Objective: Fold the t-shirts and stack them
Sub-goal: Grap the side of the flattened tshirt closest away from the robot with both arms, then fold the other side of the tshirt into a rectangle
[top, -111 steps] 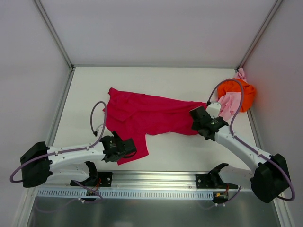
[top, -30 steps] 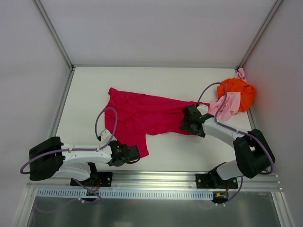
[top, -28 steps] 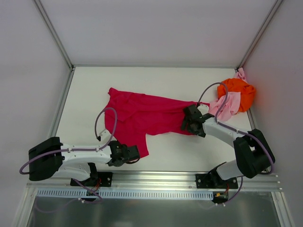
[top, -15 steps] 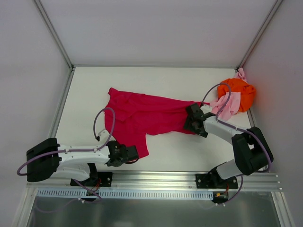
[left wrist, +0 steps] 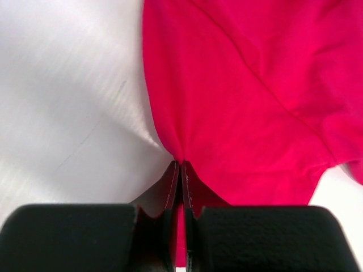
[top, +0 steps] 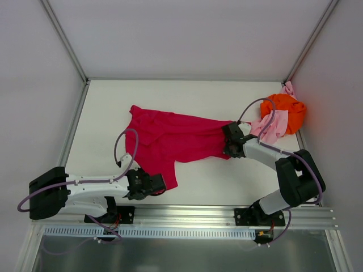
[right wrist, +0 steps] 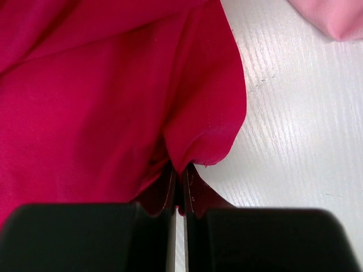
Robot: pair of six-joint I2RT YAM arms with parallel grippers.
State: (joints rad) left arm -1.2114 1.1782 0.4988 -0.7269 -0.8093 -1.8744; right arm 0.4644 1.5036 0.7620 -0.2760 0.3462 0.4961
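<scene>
We see the red shirt (top: 170,139) spread unfolded and rumpled across the middle of the white bench (top: 187,99); our left pincer (left wrist: 180,164) is clamped tight on the shirt's near corner, a pinch of cloth puckering where it enters the jaws; our right pincer (right wrist: 180,169) is likewise closed on the shirt's right-hand edge, where a fold of fabric bulges just above the tips; the orange shirt (top: 286,110) sits bunched in the far right corner of the bench; the pink shirt (top: 271,127) drapes against its near side, close to the right pincer, with bare bench between it and the red shirt.
</scene>
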